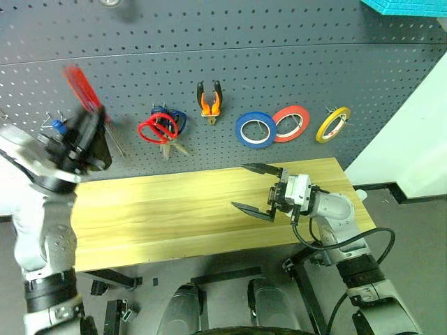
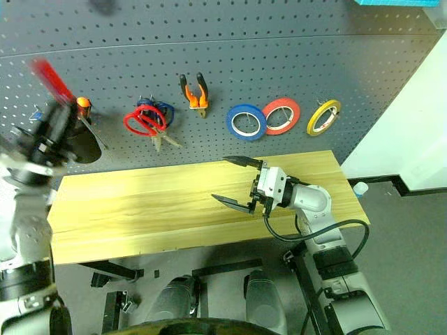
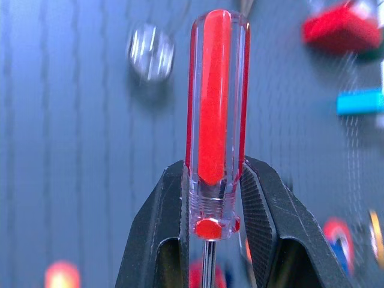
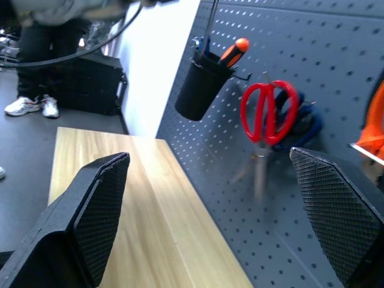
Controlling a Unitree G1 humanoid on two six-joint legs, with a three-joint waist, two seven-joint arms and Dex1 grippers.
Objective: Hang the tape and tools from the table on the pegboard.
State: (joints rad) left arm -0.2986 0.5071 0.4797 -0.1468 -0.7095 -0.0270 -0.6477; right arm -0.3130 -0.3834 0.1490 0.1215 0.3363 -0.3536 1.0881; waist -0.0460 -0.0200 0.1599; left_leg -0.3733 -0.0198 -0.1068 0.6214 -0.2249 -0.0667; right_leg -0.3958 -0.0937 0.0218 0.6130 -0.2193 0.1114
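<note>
Red-handled screwdriver (image 3: 216,102) is the one tool not yet on the pegboard (image 1: 279,49): the left gripper (image 3: 211,198) has its jaws clamped on the handle base and holds it up at the far left, close to a black cup (image 4: 201,84) hung on the board. Right of that, red scissors (image 1: 157,129) hang over a blue-handled pair, then the pliers (image 1: 209,101), a blue roll (image 1: 255,130), a red-orange roll (image 1: 291,123) and the yellow tape (image 1: 333,124) at the far right. Wooden table (image 1: 174,209) carries no tools. Judgement: task nearly done, one item left.

Right gripper (image 1: 260,190) hovers over the table's right part, jaws wide, holding nothing.

Views compared: the left wrist view gives the grip on the handle sharply, where the head views blur it. The right wrist view shows an orange-capped tool (image 4: 234,51) standing in the cup, and a person's shoes (image 4: 30,107) on the floor beyond the table's left end.
</note>
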